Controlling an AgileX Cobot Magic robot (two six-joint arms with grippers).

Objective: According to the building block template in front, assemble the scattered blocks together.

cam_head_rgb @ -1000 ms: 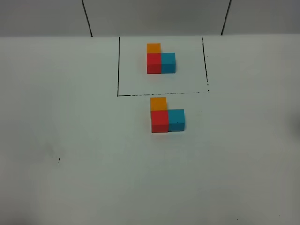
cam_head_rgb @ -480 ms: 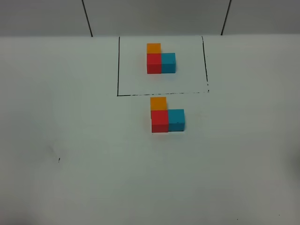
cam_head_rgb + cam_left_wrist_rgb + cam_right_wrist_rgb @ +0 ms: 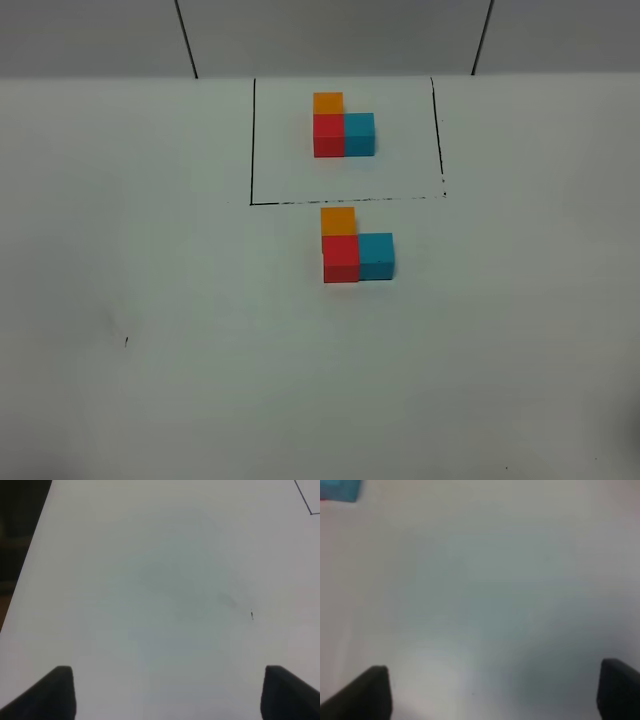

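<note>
The template (image 3: pixel 343 125) is sitting at the far side of the table (image 3: pixel 150 300), inside a black outline (image 3: pixel 252 140) drawn on the surface: an orange cube farthest back, a red cube touching it in front, and a blue cube touching the red one on the right, making an L.

The blocks (image 3: pixel 356 247) are lying just in front of the outline's near line, near the table's middle, and they are forming the same L. The orange block (image 3: pixel 338 221) is sitting at the back, the red block (image 3: pixel 341 259) is touching it in front, and the blue block (image 3: pixel 376 255) is pressing against the red one's right side. Nothing is touching them.

The left gripper (image 3: pixel 167 692) is hanging over bare table well to the left, its jaws spread wide with nothing between them. The right gripper (image 3: pixel 495 692) is hanging over bare table too, jaws spread wide and holding nothing, with a corner of the blue block showing at the edge of its blurred view
</note>
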